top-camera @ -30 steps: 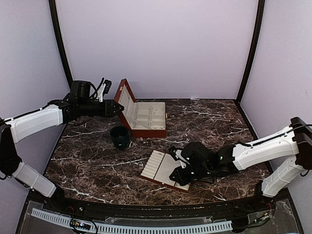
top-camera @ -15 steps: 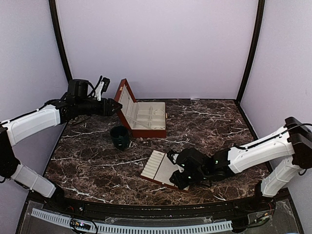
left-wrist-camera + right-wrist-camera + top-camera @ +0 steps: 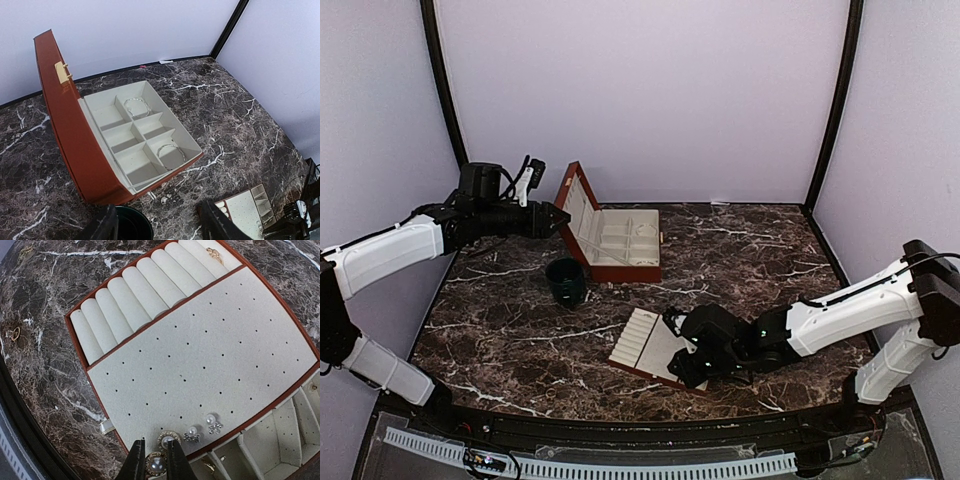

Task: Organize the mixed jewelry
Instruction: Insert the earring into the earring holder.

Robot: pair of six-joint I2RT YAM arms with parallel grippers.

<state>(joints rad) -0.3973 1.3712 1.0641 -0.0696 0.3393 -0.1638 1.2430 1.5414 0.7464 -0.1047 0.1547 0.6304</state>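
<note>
**Right pincer clamped on a pearl stud at the tray**

My right pincer has its fingers pinched onto the stud at the corner of the tray's perforated pad. I cannot tell whether the stud touches the pad or hangs just above it. Three more studs sit on the pad just beside it. Across the pad, a ring is lodged in the tray's roll rows, and another lies on the marble just off the tray. I judge I'm mid-placement. Next I must seat the post in a hole and let go without nudging the neighbours. Well beyond the tray, past the green cup, the open box holds two bangles. My left pincer hangs beside the box, jaws apart and empty.
</note>
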